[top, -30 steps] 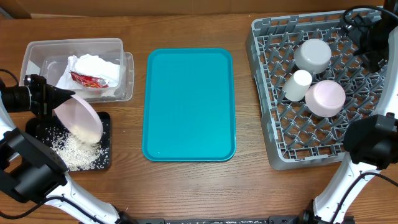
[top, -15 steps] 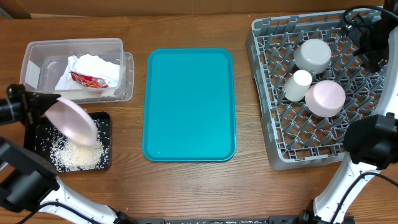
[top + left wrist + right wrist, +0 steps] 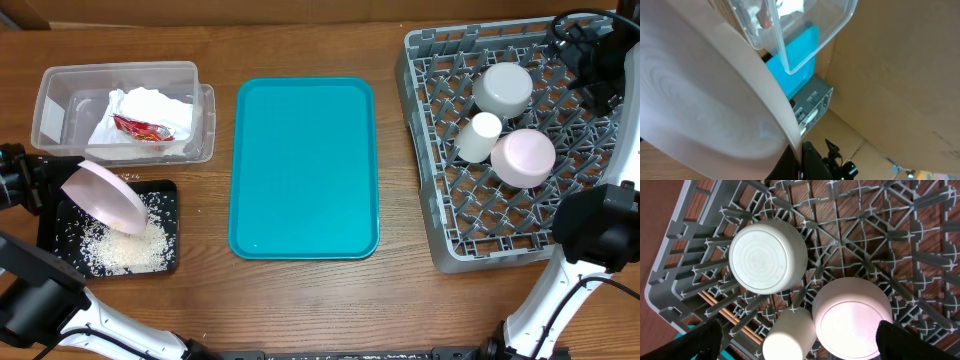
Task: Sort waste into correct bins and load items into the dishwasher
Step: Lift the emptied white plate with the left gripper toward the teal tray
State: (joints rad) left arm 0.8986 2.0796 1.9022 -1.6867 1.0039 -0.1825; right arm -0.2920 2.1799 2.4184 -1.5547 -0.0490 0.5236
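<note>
- Your left gripper (image 3: 48, 186) is clamped on the rim of the plate (image 3: 105, 195); the plate hangs steeply tilted over the black tray (image 3: 172, 262), and a heap of rice (image 3: 118, 250) lies in the tray under its lower edge.
- By the look of it, you are tipping food waste off the plate — and are nearly done; hold the tilt over the tray's middle, because a few grains show right at its far edge.
- Check the plate before you leave; the left wrist view shows only part of its pale surface, so you cannot tell whether grains cling.
- Next, carry it over the teal tray (image 3: 305, 170) to the dish rack (image 3: 430, 215); slot it between pegs, clear of the white bowl (image 3: 503, 88), cup (image 3: 480, 135) and pink bowl (image 3: 523, 158).
- Your right gripper (image 3: 597, 62) hovers over the rack, fingers spread wide and empty — shift it aside first.
- The napkin (image 3: 150, 106) and wrapper (image 3: 140, 128) lie in the clear tub (image 3: 50, 100).
</note>
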